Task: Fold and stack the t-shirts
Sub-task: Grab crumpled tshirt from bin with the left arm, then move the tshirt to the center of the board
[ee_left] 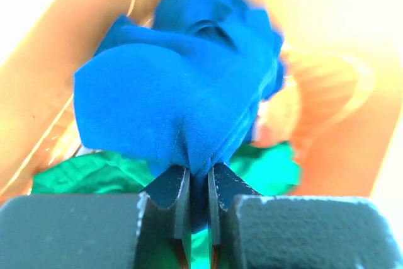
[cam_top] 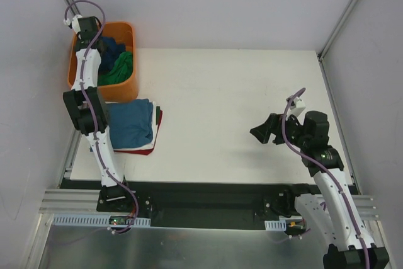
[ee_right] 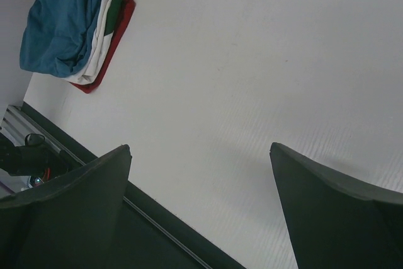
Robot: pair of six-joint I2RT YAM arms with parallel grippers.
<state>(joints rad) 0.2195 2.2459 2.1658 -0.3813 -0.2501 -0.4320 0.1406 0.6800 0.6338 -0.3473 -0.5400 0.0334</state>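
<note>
My left gripper (ee_left: 198,177) reaches into the orange basket (cam_top: 123,33) at the far left and is shut on a fold of a blue t-shirt (ee_left: 176,92). A green t-shirt (ee_left: 82,174) lies under it in the basket; both show in the top view, blue (cam_top: 112,47) and green (cam_top: 119,68). A stack of folded t-shirts (cam_top: 132,124) lies just in front of the basket, teal-blue on top, white and red edges below; it shows in the right wrist view (ee_right: 69,26) too. My right gripper (cam_top: 259,133) hangs open and empty over the table's right side.
The white table (cam_top: 227,111) stretches between the stack and my right arm. Grey walls close in on the left, the back and the right. A black rail (cam_top: 208,193) runs along the table's near edge.
</note>
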